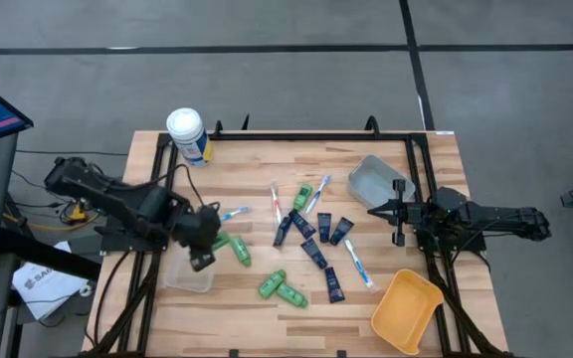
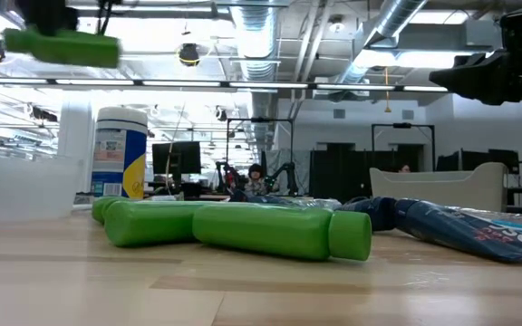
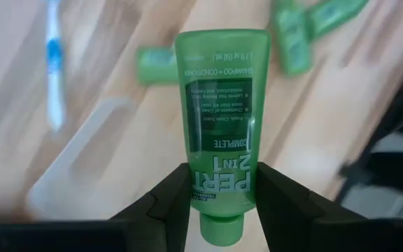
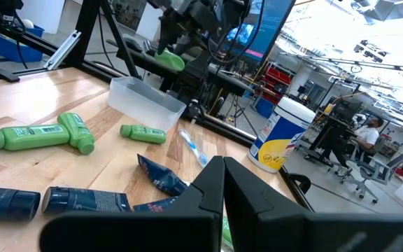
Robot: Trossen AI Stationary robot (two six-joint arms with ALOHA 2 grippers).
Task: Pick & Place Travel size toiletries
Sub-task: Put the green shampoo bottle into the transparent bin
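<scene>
Green bottles [image 2: 279, 228] lie nearest the low camera, two on their sides on the wooden table [image 1: 237, 313], caps pointing outward, with a dark navy tube [image 2: 465, 226] just beside them to one side. Table carries, largest first: a yellow bin [image 1: 406, 310] at the right front corner, a grey bin [image 1: 374, 181] toward the right rear, a clear bin [image 1: 189, 276] at the left front, and a white-lidded canister [image 1: 187, 134] with blue-yellow label at the left rear edge. Left arm reaches in from the left side; left pincer [image 1: 203, 249] hangs above the edge of the clear bin, its fingers [image 3: 170, 203] clamped on the cap end of a green shampoo bottle [image 3: 219, 136], which is lifted clear of the table with its label readable in the left wrist view. Right arm rests along the right side of the table; right pincer [image 1: 398, 211] hovers beside the grey bin, fingers [image 4: 208, 189] pressed together, nothing between them. Scattered mid-table: five or so navy tubes [image 1: 314, 251] in a loose cluster, more green bottles [image 1: 283, 288] toward the front and one [image 1: 301, 195] near the rear, then slim toothbrushes [image 1: 357, 264], one blue-tipped [image 1: 233, 213] just beside the left pincer. Smallest: a seated person [image 4: 369, 140] in the room beyond.
</scene>
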